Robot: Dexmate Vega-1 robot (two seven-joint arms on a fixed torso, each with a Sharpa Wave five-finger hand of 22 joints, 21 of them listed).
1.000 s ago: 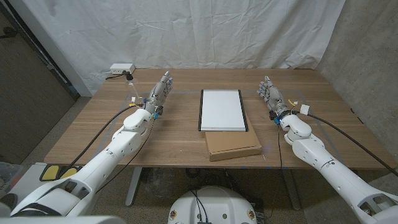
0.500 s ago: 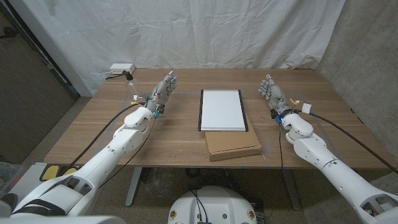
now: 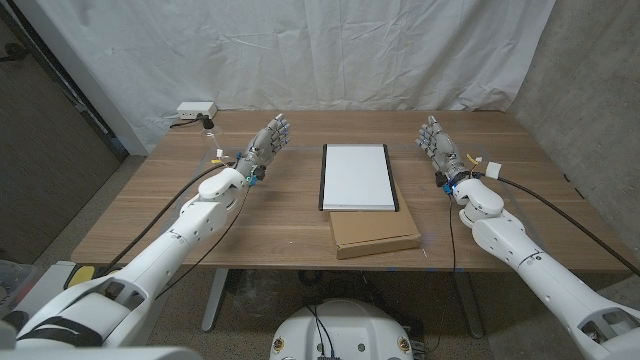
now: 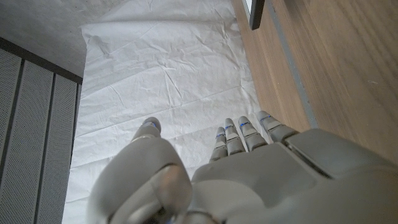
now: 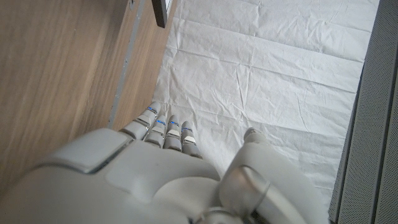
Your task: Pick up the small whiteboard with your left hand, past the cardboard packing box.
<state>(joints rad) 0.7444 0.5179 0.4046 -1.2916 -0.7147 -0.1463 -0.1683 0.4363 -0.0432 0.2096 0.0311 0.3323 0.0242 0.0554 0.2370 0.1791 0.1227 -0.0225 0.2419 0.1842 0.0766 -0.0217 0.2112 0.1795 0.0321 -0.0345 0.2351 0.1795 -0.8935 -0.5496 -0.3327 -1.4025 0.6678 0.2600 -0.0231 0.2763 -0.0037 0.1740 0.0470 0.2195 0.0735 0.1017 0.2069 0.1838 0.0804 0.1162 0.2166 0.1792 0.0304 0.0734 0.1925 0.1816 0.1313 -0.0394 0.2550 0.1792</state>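
No readable text anywhere. The small whiteboard has a blank white face, no writing. The cardboard packing box is plain brown, no label or print showing. The white device at the bench's far corner carries no legible marking (too small to tell).

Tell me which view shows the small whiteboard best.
The head view: the whole small whiteboard lies flat at the table's middle, partly on the cardboard packing box. The left wrist view and right wrist view catch only a dark corner.
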